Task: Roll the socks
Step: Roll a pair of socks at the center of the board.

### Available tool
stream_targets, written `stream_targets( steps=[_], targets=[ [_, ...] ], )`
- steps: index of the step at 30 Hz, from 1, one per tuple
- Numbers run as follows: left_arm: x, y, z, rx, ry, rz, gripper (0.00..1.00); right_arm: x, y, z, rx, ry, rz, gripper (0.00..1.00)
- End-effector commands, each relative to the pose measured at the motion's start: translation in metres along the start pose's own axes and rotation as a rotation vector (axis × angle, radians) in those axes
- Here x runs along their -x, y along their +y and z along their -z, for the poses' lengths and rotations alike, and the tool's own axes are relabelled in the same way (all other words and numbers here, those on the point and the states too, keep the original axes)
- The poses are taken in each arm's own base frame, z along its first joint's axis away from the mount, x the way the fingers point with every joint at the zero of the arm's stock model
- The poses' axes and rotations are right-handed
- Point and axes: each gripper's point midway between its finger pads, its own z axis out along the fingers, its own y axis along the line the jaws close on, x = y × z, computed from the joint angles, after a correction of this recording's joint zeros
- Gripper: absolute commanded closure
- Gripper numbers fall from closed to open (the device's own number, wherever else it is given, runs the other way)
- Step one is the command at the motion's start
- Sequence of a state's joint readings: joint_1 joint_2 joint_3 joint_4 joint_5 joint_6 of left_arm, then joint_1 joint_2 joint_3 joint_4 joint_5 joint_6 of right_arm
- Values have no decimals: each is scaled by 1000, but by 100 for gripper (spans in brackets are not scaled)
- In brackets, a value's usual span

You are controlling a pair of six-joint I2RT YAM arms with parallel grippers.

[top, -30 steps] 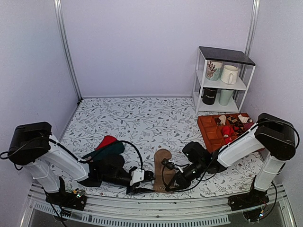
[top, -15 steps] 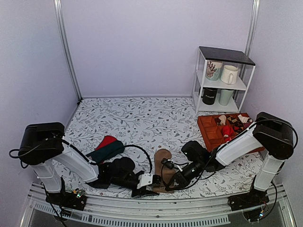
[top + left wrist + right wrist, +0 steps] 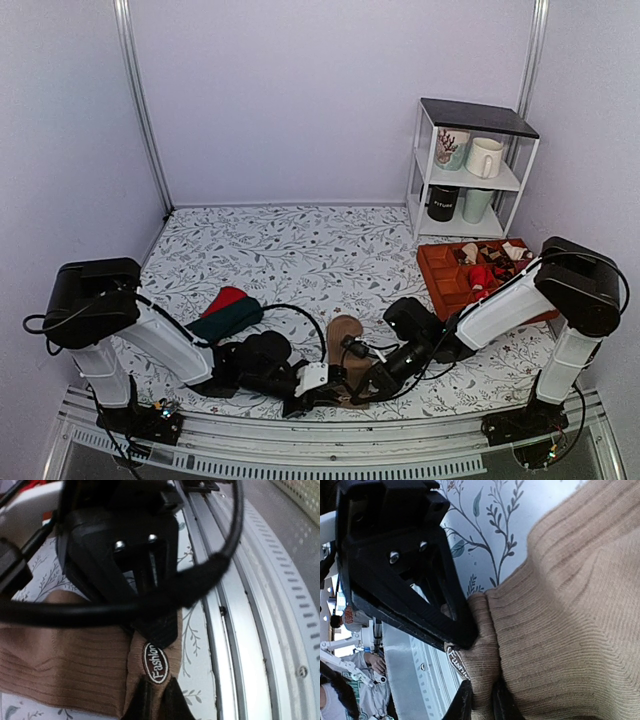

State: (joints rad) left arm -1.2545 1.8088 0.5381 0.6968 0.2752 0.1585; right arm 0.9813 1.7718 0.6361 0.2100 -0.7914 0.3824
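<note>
The tan-brown socks lie flat as a short strip near the table's front edge, toe pointing away. Both grippers meet at the near cuff end. In the left wrist view my left gripper is shut on the cuff edge just below the oval "Fashion" label. In the right wrist view my right gripper pinches a raised fold of the ribbed cuff, with the sock body spreading to the right. From above, the left gripper and right gripper sit side by side, almost touching.
Red and dark green socks lie left of the tan pair. An orange tray with small rolled socks stands at the right, and a white shelf with mugs behind it. The metal front rail runs right below both grippers.
My left gripper has slid right to the socks' near end and shut on the cuff. The right gripper has stayed at the cuff, still pinching it.
</note>
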Motion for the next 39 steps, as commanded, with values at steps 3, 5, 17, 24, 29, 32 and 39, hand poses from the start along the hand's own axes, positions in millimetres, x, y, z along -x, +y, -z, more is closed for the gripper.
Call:
stream_targets(
  steps=[3,5,17,24,29,32,39],
  targets=[
    [-45,-16,-1,-39,161,185,100,-17,-22,8,-133,26,-52,75],
    [-51,-19,4,-41,185,253,100,-3,-14,18,-159,-36,15,67],
    [-84,-37,26,-103,341,684,100,29,52,66,-360,-381,752,50],
    [-101,-38,24,-123,382,755,100,2,51,22,-520,-249,990,49],
    [-106,-40,23,-134,391,764,100,-1,45,12,-564,-231,1025,48],
    [-106,-41,23,-141,385,764,100,2,39,10,-597,-229,1033,48],
    [-109,-43,24,-151,389,763,100,5,34,-4,-605,-196,1052,50]
  ],
)
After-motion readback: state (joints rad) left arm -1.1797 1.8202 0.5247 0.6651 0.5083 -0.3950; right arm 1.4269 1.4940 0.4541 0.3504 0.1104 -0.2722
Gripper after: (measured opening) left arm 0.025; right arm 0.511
